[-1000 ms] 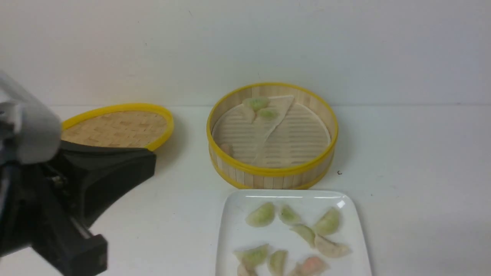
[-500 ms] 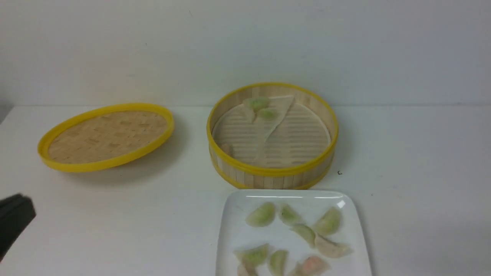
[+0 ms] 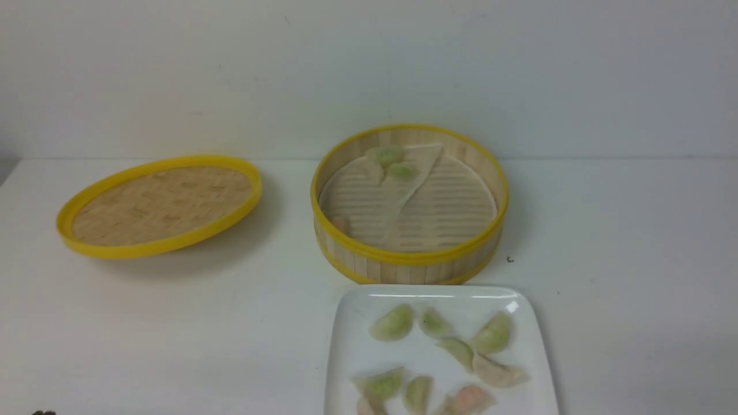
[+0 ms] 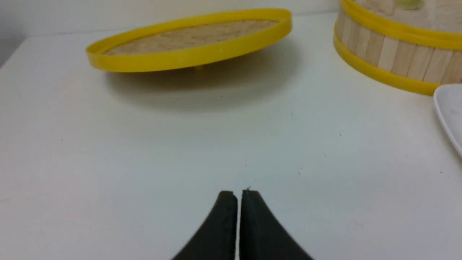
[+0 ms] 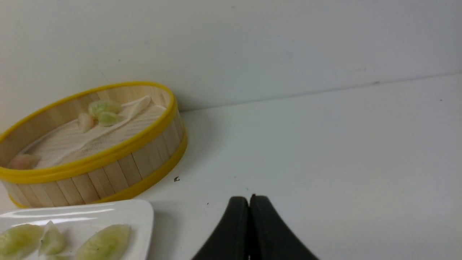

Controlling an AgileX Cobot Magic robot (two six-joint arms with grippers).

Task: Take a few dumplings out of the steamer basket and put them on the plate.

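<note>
The steamer basket (image 3: 409, 262) stands at the table's middle. It holds two pale green dumplings (image 3: 387, 155) at its far wall and a pinkish one (image 3: 340, 223) at its near left. The white plate (image 3: 351, 357) lies just in front of it with several dumplings (image 3: 393, 323) on it. My left gripper (image 4: 238, 193) is shut and empty, low over bare table left of the plate. My right gripper (image 5: 249, 198) is shut and empty over bare table right of the plate (image 5: 140, 216) and basket (image 5: 108, 177). Neither gripper's jaws show in the front view.
The flat woven lid (image 3: 158, 204) with a yellow rim rests tilted at the left, also in the left wrist view (image 4: 191, 39). A pale wall (image 3: 369, 69) runs behind the table. A small dark speck (image 3: 510, 260) lies right of the basket.
The left arm has drawn back out of the front view toward the lower left, uncovering the lid. Dumplings, basket and plate have not moved.
</note>
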